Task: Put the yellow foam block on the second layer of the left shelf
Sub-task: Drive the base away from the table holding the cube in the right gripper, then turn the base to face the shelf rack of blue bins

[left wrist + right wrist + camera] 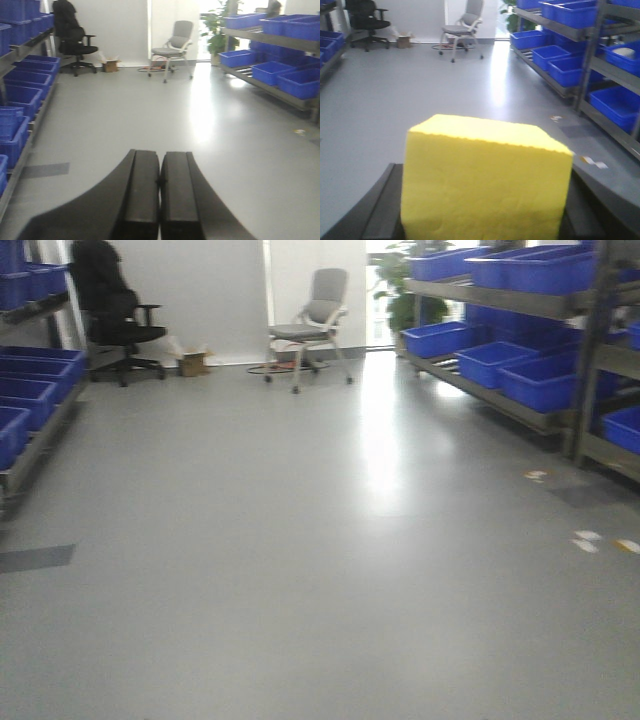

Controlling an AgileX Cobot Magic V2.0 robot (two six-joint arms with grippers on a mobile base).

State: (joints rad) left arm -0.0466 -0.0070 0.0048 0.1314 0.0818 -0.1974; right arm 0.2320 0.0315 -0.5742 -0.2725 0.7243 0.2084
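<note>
The yellow foam block (485,180) fills the lower middle of the right wrist view, held between the two black fingers (382,210) of my right gripper (485,200), which is shut on its sides. My left gripper (160,172) is shut and empty, its two black pads touching, held above the grey floor. The left shelf (25,85) with blue bins on several layers runs along the left side of the aisle; it also shows at the left edge of the front view (30,400). Neither gripper shows in the front view.
A right shelf (520,350) with blue bins lines the right side. A black office chair (115,315), a small cardboard box (192,362) and a grey chair (315,320) stand at the far wall. Tape marks (590,538) lie on the floor at right.
</note>
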